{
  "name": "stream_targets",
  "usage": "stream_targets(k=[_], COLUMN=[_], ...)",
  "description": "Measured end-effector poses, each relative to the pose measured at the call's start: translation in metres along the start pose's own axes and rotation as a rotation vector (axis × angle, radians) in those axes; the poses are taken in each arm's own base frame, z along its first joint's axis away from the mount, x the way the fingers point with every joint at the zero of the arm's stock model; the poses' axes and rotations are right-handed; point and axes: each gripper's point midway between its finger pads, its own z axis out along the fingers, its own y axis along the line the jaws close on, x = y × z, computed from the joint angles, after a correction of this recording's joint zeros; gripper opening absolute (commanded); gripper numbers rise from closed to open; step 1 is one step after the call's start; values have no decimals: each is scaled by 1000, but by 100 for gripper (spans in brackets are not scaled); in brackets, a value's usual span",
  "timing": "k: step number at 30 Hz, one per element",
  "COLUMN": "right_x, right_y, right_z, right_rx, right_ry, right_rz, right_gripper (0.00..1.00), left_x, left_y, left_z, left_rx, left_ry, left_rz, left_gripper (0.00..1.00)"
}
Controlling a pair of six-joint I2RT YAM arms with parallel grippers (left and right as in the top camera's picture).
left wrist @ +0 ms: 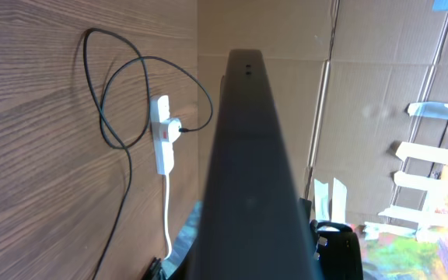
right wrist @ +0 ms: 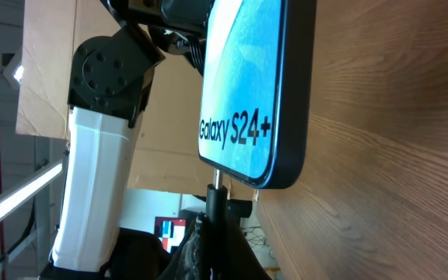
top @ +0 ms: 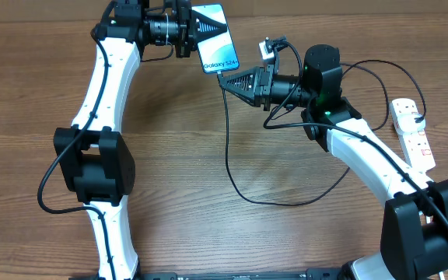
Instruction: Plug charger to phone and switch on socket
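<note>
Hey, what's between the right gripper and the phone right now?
Only the connector end of the charger, pinched in the right gripper, its metal tip meeting the bottom edge of the phone. The right wrist view shows this best.

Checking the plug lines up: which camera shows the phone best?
Right wrist: the phone is large in the frame, its bottom edge by the cable tip. Overhead shows it small; left wrist only a dark edge.
</note>
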Motion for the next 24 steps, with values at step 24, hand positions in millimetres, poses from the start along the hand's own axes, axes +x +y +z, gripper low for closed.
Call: stream_targets(k=[24], right_x=[-4], right_y=[-4], right_z=[1], right_rx=[17], right_ry=[-29], right_rz=[13], right_gripper=[4], left_x=[-4], left_y=[2], left_z=[0], left_rx=[-14], left_ry=[-19], left_rz=[6], left_gripper=[4])
